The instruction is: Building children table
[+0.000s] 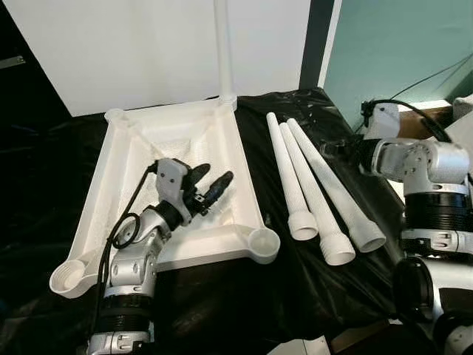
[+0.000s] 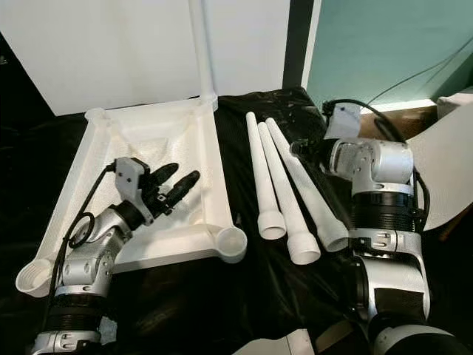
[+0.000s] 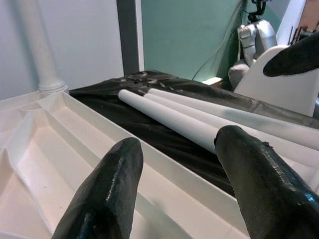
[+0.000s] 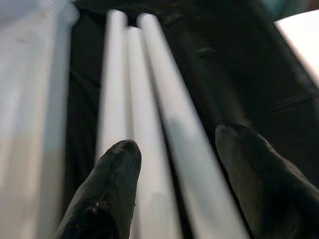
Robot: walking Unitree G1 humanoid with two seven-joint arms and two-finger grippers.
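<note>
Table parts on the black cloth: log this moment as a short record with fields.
tabletop: white plastic tabletop lying upside down on the black cloth, ribbed underside up
fitted leg: one white leg standing upright in the far corner socket
loose legs: three white legs lying side by side on the cloth beside the tabletop, wide ends toward the robot
left gripper: open, empty, over the tabletop's underside
right gripper: open, empty, above the loose legs
empty sockets: near corner socket has no leg

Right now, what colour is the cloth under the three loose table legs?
Black. The cloth lies under the white table legs; the left eye view shows it best.
</note>
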